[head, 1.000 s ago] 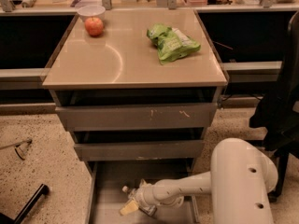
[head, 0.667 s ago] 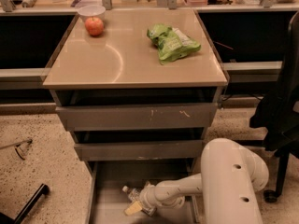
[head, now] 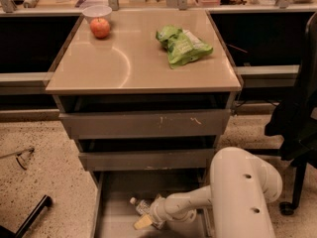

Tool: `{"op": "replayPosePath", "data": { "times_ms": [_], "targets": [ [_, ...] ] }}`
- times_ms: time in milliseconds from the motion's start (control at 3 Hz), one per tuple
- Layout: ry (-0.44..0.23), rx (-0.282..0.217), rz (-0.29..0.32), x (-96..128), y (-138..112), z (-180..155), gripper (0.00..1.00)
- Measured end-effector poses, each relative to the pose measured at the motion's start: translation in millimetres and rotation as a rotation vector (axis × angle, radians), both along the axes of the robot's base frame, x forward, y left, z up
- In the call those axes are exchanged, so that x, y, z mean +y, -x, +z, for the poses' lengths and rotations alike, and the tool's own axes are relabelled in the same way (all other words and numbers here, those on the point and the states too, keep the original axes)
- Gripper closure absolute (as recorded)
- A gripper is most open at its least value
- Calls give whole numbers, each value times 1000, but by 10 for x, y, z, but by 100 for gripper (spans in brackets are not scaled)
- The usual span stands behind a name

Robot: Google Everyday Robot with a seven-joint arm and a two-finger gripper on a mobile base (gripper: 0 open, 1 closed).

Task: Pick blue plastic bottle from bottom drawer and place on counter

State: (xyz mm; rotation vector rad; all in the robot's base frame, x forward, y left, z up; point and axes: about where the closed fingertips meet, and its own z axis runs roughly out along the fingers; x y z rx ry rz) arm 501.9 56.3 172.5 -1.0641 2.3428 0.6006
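Note:
The blue plastic bottle (head: pixel 140 207) lies on the floor of the open bottom drawer (head: pixel 115 192), its white cap pointing to the back left. My gripper (head: pixel 149 216) is low inside the drawer, right at the bottle's body, at the end of the white arm (head: pixel 242 192) that reaches in from the right. The bottle's lower end is hidden by the gripper. The beige counter (head: pixel 124 68) is the cabinet's top, above the two closed grey drawers.
On the counter stand a red apple (head: pixel 100 28), a white bowl (head: pixel 97 12) behind it and a green bag (head: pixel 182 45). A cluttered ledge with metal posts runs behind. A black chair (head: pixel 297 118) stands at the right and a black bar (head: pixel 32 215) lies on the floor at the left.
The gripper has shifted left inside the drawer, and the bottle's cap still lies where it was before. The arm's elbow has shifted slightly left.

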Motion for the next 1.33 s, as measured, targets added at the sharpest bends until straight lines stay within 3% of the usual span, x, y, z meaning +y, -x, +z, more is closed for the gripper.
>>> {"op": "replayPosePath", "data": {
  "times_ms": [667,1333],
  "targets": [
    [47,20,-34,-140,35,-223,0],
    [59,37,-3,-105,112,-416,0]
  ]
}}
